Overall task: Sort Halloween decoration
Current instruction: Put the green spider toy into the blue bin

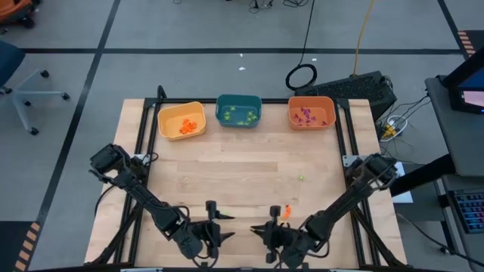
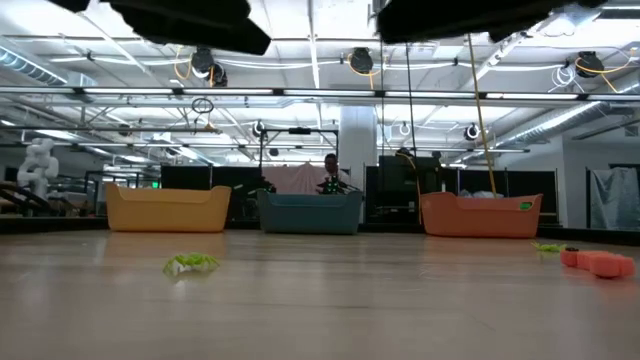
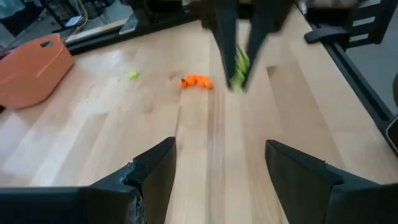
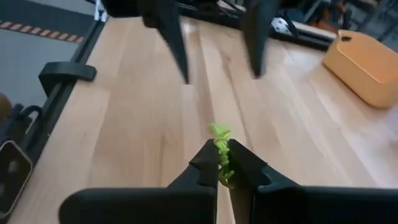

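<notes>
Left claw fingers spread wide, low at near edge, right claw pinched closed, facing it

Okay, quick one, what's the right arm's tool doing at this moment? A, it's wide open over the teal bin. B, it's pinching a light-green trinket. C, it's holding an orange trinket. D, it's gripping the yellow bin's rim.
B: in the right wrist view the right tool is shut on a light-green trinket above the wooden table.

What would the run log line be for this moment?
left gripper open, empty | right gripper shut on green trinket | orange trinket loose on table
</notes>
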Controlling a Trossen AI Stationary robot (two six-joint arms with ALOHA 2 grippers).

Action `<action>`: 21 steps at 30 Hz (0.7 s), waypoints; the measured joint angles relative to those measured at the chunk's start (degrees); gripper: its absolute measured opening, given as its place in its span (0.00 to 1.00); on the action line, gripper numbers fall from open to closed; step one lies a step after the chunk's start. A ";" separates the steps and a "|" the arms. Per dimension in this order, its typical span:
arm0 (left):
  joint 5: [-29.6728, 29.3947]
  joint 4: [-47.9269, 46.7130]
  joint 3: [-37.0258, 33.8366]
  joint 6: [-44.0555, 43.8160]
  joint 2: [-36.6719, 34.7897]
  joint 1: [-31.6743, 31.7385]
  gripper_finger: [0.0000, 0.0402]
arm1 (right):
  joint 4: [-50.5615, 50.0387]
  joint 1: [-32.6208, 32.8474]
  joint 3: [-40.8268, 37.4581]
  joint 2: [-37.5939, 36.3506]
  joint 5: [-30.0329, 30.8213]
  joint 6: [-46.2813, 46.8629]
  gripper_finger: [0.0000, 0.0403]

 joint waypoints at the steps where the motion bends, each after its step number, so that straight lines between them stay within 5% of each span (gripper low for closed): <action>1: 0.01 0.13 -0.27 -0.49 0.00 -0.05 0.61 | -2.58 0.00 0.00 -1.17 -0.04 1.23 0.01; 8: 0.03 1.51 -0.62 -1.06 0.00 0.12 0.61 | -10.70 -2.31 0.02 -9.87 -6.15 3.43 0.00; 21: 1.74 4.76 -0.62 -3.72 0.00 1.00 0.61 | -14.79 -8.05 0.00 -16.81 -10.41 -9.37 0.00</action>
